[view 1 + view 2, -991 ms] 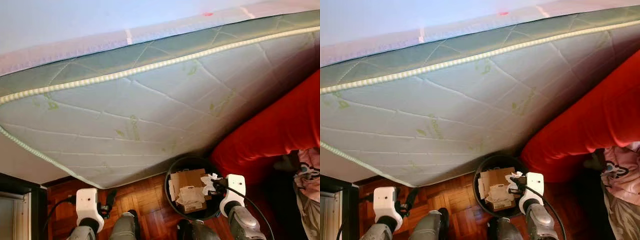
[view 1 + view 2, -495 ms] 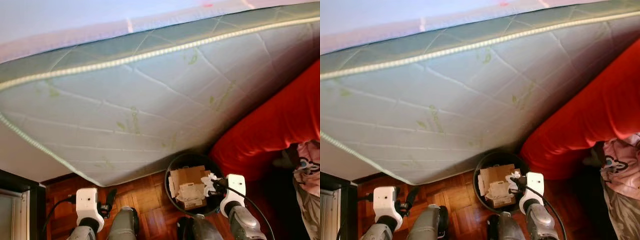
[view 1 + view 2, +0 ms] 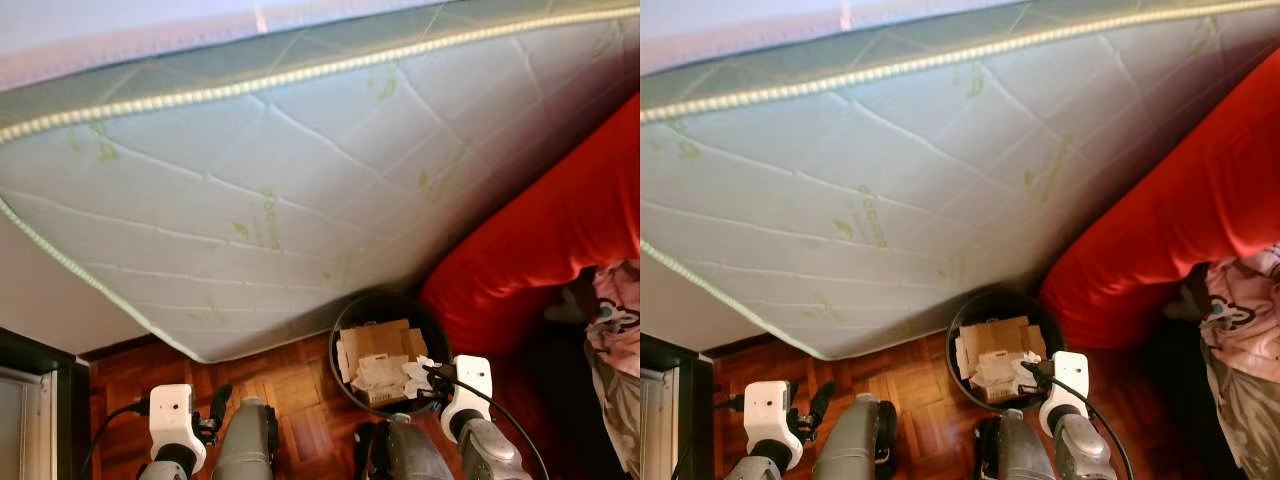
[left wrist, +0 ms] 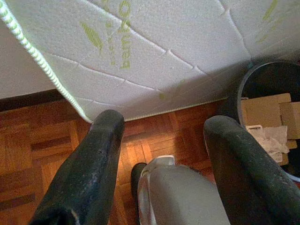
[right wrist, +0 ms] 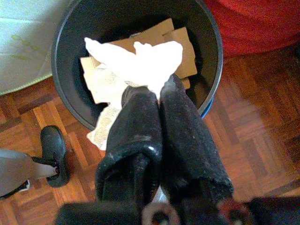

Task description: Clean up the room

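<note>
A home, probably a bedroom: a quilted mattress (image 3: 300,190) leans over a wooden parquet floor (image 3: 290,390), beside red bedding (image 3: 540,250), a black waste bin (image 3: 437,330) of cardboard scraps and some crumpled clothing (image 3: 615,340).

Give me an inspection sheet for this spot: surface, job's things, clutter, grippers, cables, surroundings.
Surface: wooden parquet floor.
Job's things: crumpled white tissue pinched in the right gripper, above the black bin; bin holds cardboard pieces and crumpled paper.
Clutter: pink patterned cloth at the right edge.
Grippers: right gripper shut on the tissue at the bin's rim; left gripper open, holding nothing, low over the floor.
Cables: black cable along the right wrist; another at the left wrist.
Surroundings: quilted mattress leaning overhead; red cover on the right; dark furniture edge on the left.
</note>
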Available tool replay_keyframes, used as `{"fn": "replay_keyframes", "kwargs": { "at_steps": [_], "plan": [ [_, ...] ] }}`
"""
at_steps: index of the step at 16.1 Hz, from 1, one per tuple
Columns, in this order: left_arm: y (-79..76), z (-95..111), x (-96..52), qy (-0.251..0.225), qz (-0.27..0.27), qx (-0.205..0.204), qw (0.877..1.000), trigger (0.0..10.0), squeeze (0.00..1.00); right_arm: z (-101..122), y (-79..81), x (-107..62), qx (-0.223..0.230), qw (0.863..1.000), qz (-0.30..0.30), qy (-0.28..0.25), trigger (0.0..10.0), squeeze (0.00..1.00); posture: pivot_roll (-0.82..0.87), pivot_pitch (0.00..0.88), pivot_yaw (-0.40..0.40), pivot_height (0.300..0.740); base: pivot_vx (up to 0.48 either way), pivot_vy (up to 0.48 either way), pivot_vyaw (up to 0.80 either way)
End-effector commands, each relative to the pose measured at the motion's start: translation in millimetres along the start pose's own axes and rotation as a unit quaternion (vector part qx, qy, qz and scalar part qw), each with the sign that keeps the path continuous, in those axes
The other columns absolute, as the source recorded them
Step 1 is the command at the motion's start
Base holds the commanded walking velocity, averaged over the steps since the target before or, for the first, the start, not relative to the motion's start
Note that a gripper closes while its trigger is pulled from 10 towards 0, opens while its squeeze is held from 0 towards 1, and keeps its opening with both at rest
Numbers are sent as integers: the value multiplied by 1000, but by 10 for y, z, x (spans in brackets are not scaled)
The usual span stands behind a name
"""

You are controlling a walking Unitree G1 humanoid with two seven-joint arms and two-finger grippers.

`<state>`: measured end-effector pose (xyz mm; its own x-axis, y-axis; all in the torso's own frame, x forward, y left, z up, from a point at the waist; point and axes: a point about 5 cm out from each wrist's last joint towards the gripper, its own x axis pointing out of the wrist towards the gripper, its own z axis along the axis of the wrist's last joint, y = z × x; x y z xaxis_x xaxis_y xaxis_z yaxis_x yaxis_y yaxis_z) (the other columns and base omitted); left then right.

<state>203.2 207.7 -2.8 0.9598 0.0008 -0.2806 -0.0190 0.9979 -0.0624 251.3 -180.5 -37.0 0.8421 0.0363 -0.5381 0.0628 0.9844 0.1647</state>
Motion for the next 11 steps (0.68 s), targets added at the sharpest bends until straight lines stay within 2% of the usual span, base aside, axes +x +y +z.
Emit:
{"fn": "replay_keyframes", "kwargs": {
  "at_steps": [1, 11],
  "plan": [
    [-6, -98, -79, 22, 0, -7, 1000, 10000, 0, -137, -38, -56, 5, 1000, -3, 19, 10000, 0, 235, 341, -28, 645, 0, 0, 0],
    [-29, 61, -117, 0, -9, -3, 1000, 10000, 0, -118, -17, -56, 5, 1000, -5, 4, 10000, 0, 252, 391, -14, 645, 0, 0, 0]
  ]
}}
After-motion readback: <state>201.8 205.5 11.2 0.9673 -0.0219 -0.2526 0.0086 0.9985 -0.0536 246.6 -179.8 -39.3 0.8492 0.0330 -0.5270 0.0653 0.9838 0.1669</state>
